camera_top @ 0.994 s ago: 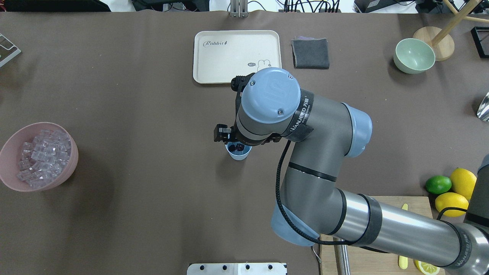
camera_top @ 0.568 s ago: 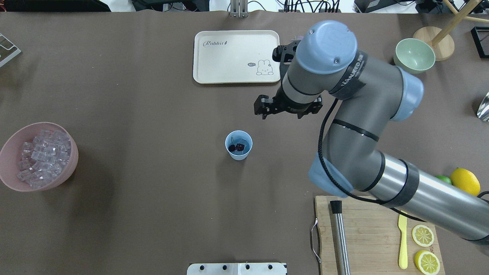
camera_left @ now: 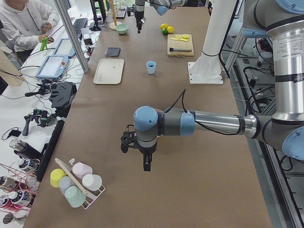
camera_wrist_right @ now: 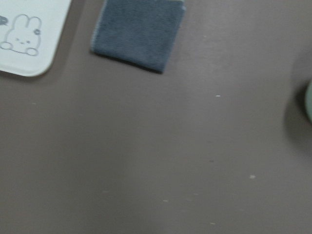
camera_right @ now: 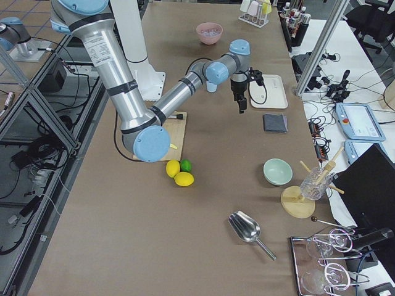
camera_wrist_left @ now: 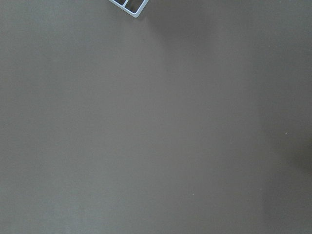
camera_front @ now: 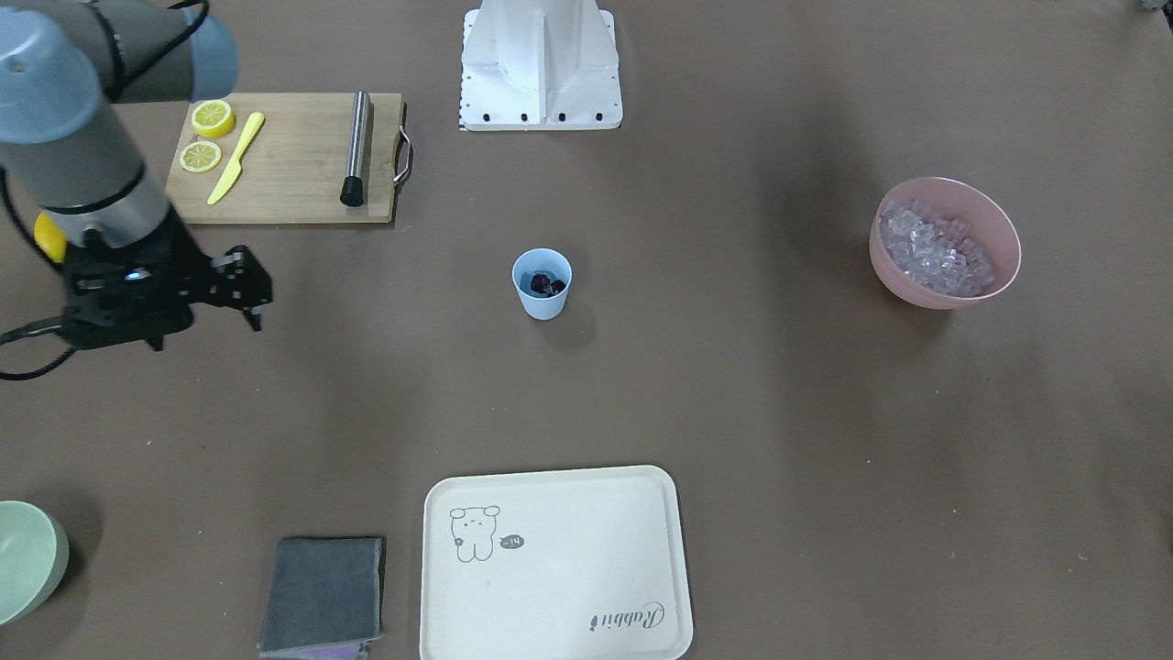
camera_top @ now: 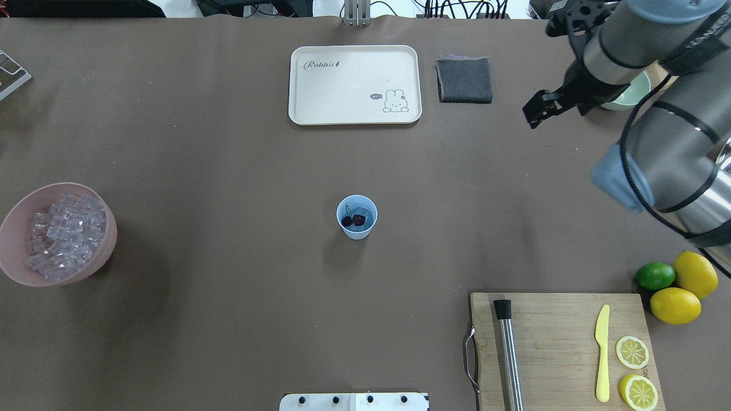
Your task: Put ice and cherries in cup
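The light-blue cup (camera_top: 357,217) (camera_front: 542,285) stands upright at the middle of the table. The dark cherries (camera_top: 354,220) (camera_front: 547,284) lie inside it, with pale bits beside them that I cannot identify. The ice (camera_top: 64,236) (camera_front: 935,247) is piled in a pink bowl (camera_top: 108,240) at the table's left end. My right gripper (camera_top: 533,116) (camera_front: 249,298) hangs open and empty far right of the cup, close to the pale green bowl. My left gripper (camera_left: 147,165) shows only in the exterior left view, above bare table; it is empty, but I cannot tell whether it is open.
A cream tray (camera_top: 354,85) and a folded grey cloth (camera_top: 464,80) lie at the far edge. The pale green bowl (camera_front: 23,559) sits beyond the right arm. A cutting board (camera_top: 548,348) holds a steel rod, a yellow knife and lemon halves; two lemons (camera_top: 677,304) and a lime (camera_top: 655,275) lie beside it.
My right arm has swung away from above the cup, to the far right near the pale green bowl. The cherries stay in the cup.
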Available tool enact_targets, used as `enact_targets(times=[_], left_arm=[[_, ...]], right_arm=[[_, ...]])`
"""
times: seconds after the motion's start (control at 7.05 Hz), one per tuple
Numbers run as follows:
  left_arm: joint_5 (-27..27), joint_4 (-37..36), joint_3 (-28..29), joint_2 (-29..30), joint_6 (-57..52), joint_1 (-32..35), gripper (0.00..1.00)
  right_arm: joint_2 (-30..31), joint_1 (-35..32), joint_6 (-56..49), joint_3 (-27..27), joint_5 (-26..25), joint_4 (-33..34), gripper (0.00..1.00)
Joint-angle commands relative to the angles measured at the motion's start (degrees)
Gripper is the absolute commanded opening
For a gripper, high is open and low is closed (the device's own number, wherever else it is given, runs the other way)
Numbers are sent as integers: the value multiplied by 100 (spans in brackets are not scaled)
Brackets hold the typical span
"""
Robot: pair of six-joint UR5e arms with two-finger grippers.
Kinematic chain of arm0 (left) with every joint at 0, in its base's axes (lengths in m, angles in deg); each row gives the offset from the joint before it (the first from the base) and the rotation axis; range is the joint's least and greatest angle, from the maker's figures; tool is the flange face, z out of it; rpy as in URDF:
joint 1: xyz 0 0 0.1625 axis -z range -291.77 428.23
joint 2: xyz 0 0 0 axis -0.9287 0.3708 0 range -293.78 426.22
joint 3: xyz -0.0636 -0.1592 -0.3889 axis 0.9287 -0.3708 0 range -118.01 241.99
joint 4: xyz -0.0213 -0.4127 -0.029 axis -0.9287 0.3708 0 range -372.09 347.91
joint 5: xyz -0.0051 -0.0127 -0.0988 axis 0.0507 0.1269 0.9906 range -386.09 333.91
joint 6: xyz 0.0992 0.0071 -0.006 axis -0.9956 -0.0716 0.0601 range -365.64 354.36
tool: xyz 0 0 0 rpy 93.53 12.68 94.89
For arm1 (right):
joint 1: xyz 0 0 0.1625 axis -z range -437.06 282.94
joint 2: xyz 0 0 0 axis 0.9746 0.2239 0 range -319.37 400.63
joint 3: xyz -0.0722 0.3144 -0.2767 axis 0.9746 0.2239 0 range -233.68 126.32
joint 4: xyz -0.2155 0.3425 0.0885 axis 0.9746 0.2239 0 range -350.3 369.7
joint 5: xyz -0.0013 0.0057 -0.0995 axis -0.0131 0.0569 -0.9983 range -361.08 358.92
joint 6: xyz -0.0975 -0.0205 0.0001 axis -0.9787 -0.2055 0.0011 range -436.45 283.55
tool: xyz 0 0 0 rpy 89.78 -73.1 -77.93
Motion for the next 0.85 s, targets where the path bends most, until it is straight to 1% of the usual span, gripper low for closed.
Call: enact_targets(times=[0.0, 0.14, 0.28, 0.43, 0.57, 0.71], left_arm=[[65, 325, 9, 43, 445, -301, 99], [73, 327, 26, 25, 436, -301, 99], [91, 327, 26, 7, 436, -301, 99], [100, 327, 35, -2, 427, -284, 99], [91, 301, 79, -19, 427, -231, 99], [100, 266, 62, -71, 419, -66, 99]], right_arm=[[1111, -1524, -2138, -17, 925, -33, 100], [1534, -2097, -2600, -43, 947, -51, 100], [1947, -2390, -2701, -61, 877, -60, 100], [2386, -2584, -3050, 0, 755, -68, 100], [2582, -2673, -3062, 27, 353, -68, 100], [2645, -2674, -3019, 88, 201, -60, 100]])
